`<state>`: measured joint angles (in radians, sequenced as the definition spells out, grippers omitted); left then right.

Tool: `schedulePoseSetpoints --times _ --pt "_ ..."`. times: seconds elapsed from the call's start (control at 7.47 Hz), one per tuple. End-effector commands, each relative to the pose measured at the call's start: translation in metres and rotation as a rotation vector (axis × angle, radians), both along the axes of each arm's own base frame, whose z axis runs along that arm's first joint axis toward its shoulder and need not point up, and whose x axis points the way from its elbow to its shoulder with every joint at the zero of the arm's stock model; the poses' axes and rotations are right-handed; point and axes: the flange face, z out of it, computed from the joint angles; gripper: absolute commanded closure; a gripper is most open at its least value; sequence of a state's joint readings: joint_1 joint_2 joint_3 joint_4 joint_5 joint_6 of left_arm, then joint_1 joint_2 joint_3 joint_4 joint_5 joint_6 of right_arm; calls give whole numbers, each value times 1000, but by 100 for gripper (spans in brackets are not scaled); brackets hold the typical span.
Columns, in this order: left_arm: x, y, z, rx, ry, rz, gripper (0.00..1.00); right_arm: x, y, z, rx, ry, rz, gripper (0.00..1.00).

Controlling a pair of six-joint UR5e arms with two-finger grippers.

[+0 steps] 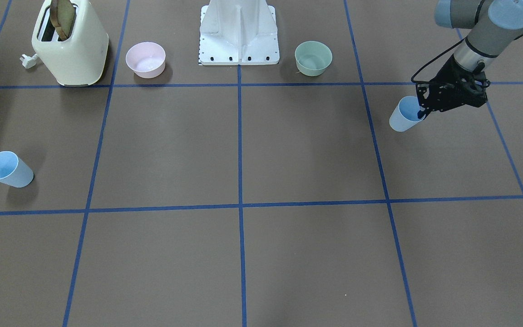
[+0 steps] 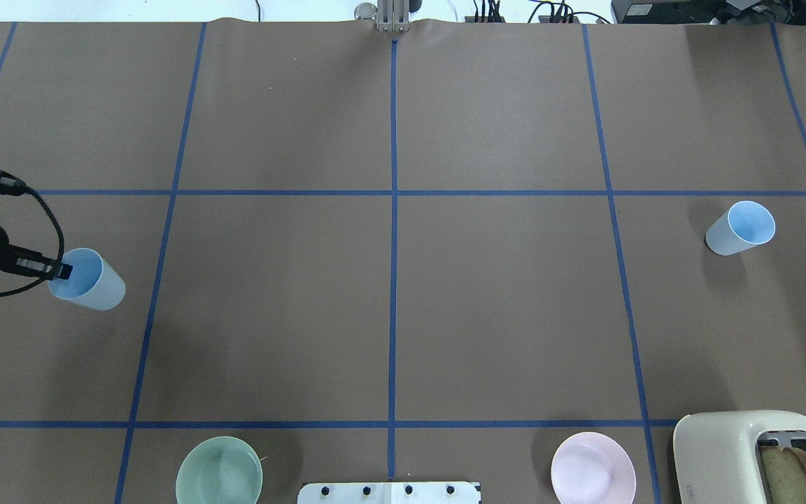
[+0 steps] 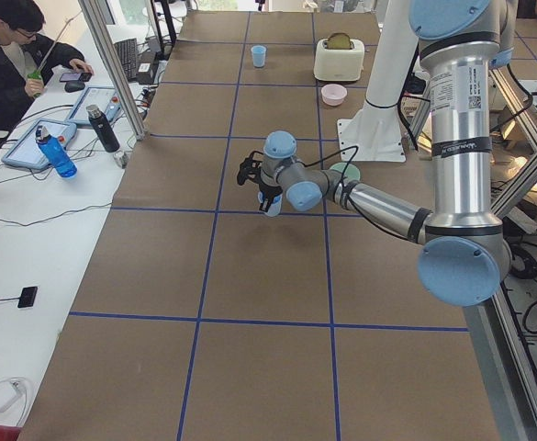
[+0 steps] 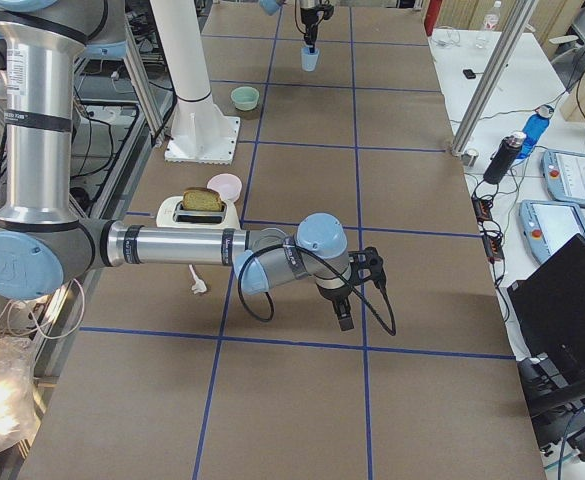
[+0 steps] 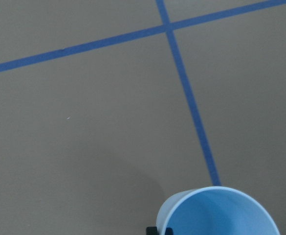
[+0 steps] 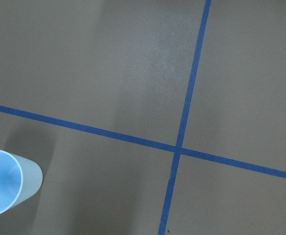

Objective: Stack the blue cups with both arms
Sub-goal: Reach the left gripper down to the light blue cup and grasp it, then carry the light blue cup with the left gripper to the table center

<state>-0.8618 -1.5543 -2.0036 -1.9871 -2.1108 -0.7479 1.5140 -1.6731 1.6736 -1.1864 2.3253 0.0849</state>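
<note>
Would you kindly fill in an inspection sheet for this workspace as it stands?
Surface: brown table with blue tape grid.
Job's things: left cup at the left gripper, right cup alone; both upright, far apart.
Clutter: toaster holding bread, pink bowl, green bowl.
Grippers: left gripper with one finger inside the left cup's rim, closed on it; right gripper over bare table, state unclear.
Cables: black loop at the left wrist; white plug lying beside the toaster.
Surroundings: operator at a side desk.

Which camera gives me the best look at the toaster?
Exterior front-facing: the toaster shows nearly whole, close, a bread slice standing in its slot. The overhead view cuts it off at the bottom corner, both side views show it small, and the wrist cameras miss it.
</note>
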Motion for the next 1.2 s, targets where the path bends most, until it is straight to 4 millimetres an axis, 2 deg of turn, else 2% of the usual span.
schedulePoseSetpoints --times 0.0,0.13,0.27,0.4,0.54,0.67,0.8,0.94,1.07 --pt "53 -45 -128 -58 -5 -12 100 0 0 0 1 0 0 0" --pt "95 -47 -185 -101 -25 -31 100 0 0 0 1 0 0 0" --pt "148 -38 -220 -115 -38 -49 100 0 0 0 1 0 0 0" --pt "188 -34 -238 -162 -32 -59 100 0 0 1 -1 0 0 0" --pt "230 -38 -268 -172 -35 -74 100 0 0 0 -1 0 1 0" --pt "276 -32 -278 -155 -61 -86 100 0 0 1 -2 -2 0 0" --pt "309 -27 -270 -136 -50 -64 100 0 0 1 -4 -2 0 0" --pt "333 -28 -255 -110 -35 -67 100 0 0 1 -4 -2 0 0" --pt "342 -25 -250 -99 -40 -69 100 0 0 1 -4 -2 0 0"
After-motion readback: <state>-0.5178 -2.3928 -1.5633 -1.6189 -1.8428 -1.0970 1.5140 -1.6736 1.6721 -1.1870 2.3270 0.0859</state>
